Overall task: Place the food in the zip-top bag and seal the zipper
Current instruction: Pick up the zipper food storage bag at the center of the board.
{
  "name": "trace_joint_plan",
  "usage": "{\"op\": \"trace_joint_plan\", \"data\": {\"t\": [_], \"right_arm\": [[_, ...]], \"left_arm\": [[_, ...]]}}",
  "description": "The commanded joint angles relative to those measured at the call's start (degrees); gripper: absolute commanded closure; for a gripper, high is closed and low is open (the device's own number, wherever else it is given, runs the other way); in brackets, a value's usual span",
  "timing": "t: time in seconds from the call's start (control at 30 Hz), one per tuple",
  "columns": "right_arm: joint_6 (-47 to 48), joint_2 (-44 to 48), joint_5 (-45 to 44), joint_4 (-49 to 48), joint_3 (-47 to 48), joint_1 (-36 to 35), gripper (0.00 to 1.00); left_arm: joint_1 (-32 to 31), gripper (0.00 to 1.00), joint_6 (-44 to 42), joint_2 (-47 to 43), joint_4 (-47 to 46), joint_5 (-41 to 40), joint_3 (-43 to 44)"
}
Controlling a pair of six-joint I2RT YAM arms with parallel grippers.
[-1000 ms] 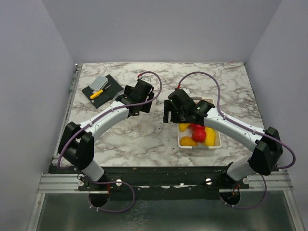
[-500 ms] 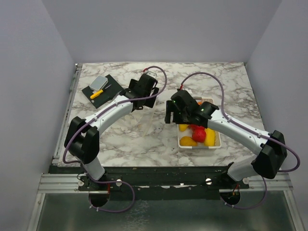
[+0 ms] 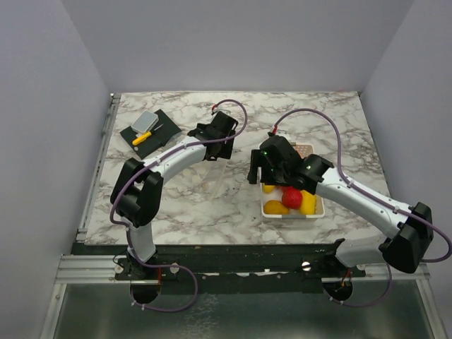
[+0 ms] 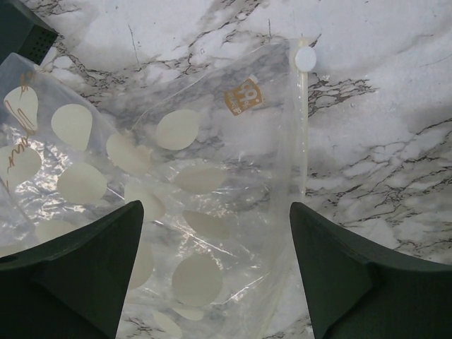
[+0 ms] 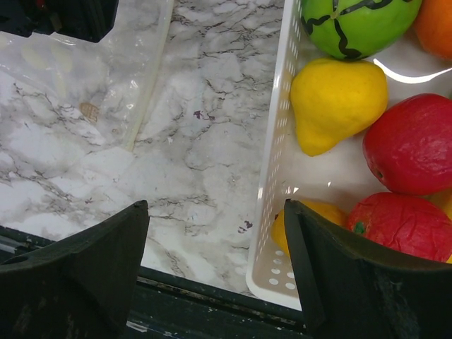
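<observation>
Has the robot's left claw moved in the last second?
Yes. The left gripper has slid to the right and a little farther back, away from the black mat.

The zip-top bag point(image 4: 191, 183) lies flat and crinkled on the marble table point(image 4: 381, 106), clear plastic printed with pale cream ovals and a small orange mark point(image 4: 244, 94). Its zipper point(image 4: 301, 141) runs down the bag's right edge, with a round white tab point(image 4: 305, 59) at the far end. The left gripper point(image 4: 215, 212) hangs over the bag, its dark fingers point(image 4: 85, 268) spread wide, nothing between them.
</observation>
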State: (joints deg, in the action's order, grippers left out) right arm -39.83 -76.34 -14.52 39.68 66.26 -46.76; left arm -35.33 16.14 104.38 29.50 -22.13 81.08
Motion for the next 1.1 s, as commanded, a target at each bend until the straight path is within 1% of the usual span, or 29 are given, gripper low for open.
{"op": "trace_joint_plan", "data": {"t": [0.0, 0.1, 0.23, 0.3, 0.37, 0.5, 0.67, 0.87, 1.07], "right_arm": [[0.37, 1.69, -1.82, 1.11, -1.53, 0.27, 0.17], [0.29, 2.02, -1.73, 1.18, -1.66, 0.27, 0.17], [0.08, 2.67, -1.82, 1.25, -2.12, 0.27, 0.17], [0.03, 3.00, -2.06, 1.35, -2.48, 0.27, 0.17], [-0.07, 3.20, -2.22, 1.45, -2.66, 0.27, 0.17], [-0.31, 3.41, -2.29, 1.62, -2.59, 0.27, 0.17], [-0.51, 3.25, -2.30, 1.79, -2.37, 0.27, 0.17], [-0.69, 3.12, -2.18, 1.89, -1.46, 0.27, 0.17], [-0.85, 3.17, -1.67, 1.69, -0.74, 0.27, 0.17]], "left_arm": [[0.09, 0.16, 3.58, 2.61, 0.30, -1.37, 2.15], [0.07, 0.20, 3.85, 3.93, 0.21, -2.06, 2.38], [0.12, 0.29, 3.86, 5.54, 0.23, -2.96, 2.59], [0.31, 0.34, 3.81, 6.05, 0.21, -3.25, 2.59], [0.51, 0.42, 3.94, 6.34, 0.21, -3.18, 2.51], [0.87, 0.63, 3.82, 6.54, 0.22, -2.92, 2.53], [1.21, 1.00, 3.72, 5.92, 0.12, -2.66, 2.02], [1.79, 1.00, 3.38, 3.60, 0.15, -1.26, 0.76], [1.86, 1.00, 2.69, -1.01, 0.29, 1.86, -0.41]]}}
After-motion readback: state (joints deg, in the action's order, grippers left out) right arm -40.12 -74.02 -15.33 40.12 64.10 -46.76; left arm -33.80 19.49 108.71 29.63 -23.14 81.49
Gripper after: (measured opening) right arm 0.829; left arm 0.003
